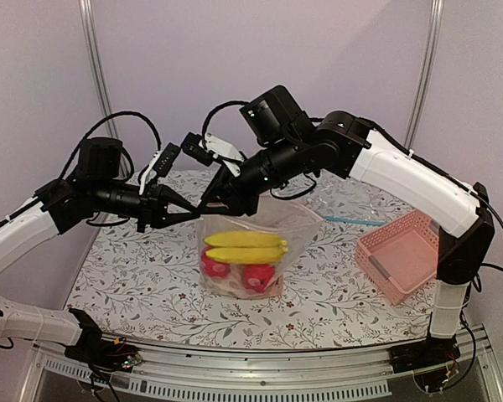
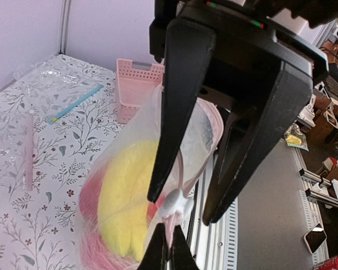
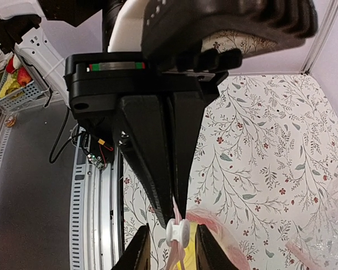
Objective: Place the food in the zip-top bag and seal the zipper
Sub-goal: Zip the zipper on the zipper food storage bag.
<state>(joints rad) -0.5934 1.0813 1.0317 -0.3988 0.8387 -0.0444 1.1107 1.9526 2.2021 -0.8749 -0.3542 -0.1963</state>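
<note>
Left end effector (image 2: 169,250), closest to its wrist camera, is pressed together on the top edge of the zip-top bag (image 1: 300,219), at the left end of the mouth. Right end effector (image 3: 176,248) stands spread, one finger either side of a small white knob (image 3: 176,230) on the zipper (image 2: 182,177), apparently touching neither side.

The bag stands upright mid-worktop (image 1: 134,268) and seems to rest there. Bananas (image 1: 245,245) and red fruits (image 1: 258,275) are inside. Sealing is judged the step in hand.

Risks noted:
- If the right fingers close off the zipper line, they may catch one wall only, leaving the mouth unsealed.
- A pull along the mouth loads a single pinch, so the thin plastic may slip free and the bag slump.
- Both end effectors sit close together, so contact between them is possible.
</note>
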